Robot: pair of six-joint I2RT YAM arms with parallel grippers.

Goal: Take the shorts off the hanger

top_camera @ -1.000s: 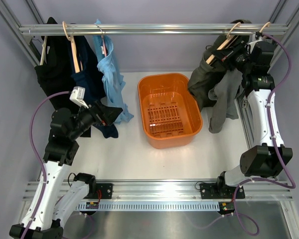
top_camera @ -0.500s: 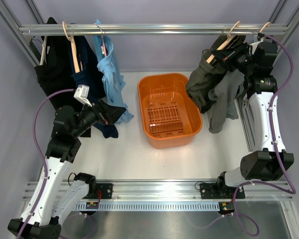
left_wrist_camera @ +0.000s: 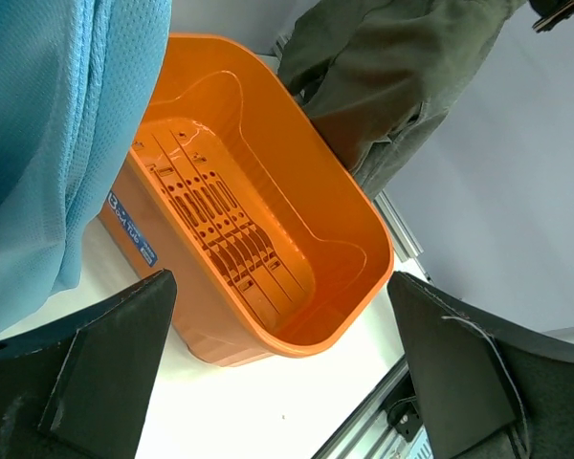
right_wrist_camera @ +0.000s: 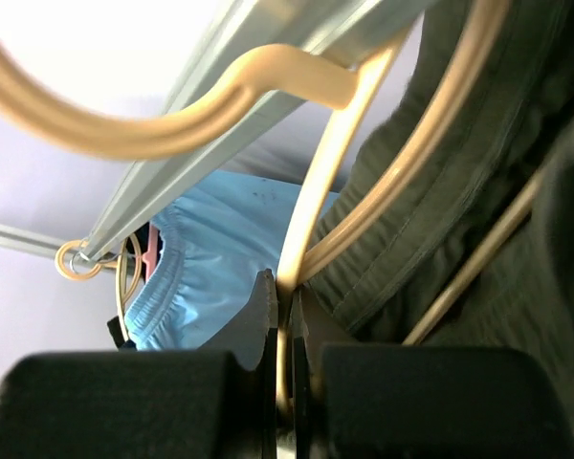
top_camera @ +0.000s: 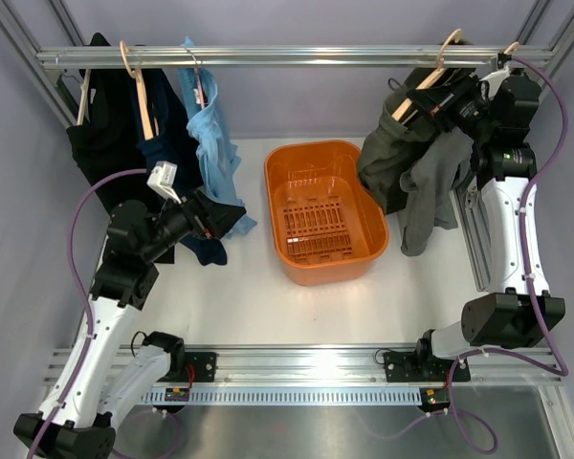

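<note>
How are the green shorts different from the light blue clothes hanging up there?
The shorts are dark olive green; the light blue garment is pale and bright. The shorts hang at the right end of the rail, the light blue garment toward the left. The right gripper is shut on the shorts' hanger, while the left gripper is open near the light blue garment, gripping nothing. Both hang from the same rail.

A robotics laboratory test cell is indicated. The space is enclosed by a silver aluminium-profile frame (top_camera: 287, 55) and plain pale grey wall panels (top_camera: 297, 100). A white-and-black left robot arm (top_camera: 98, 330) and a matching right robot arm (top_camera: 505, 218) are bolted to a slotted metal base rail (top_camera: 297, 394) at the near edge of a white worktop (top_camera: 230, 296). Purple cables (top_camera: 75, 244) are run along them.
</note>
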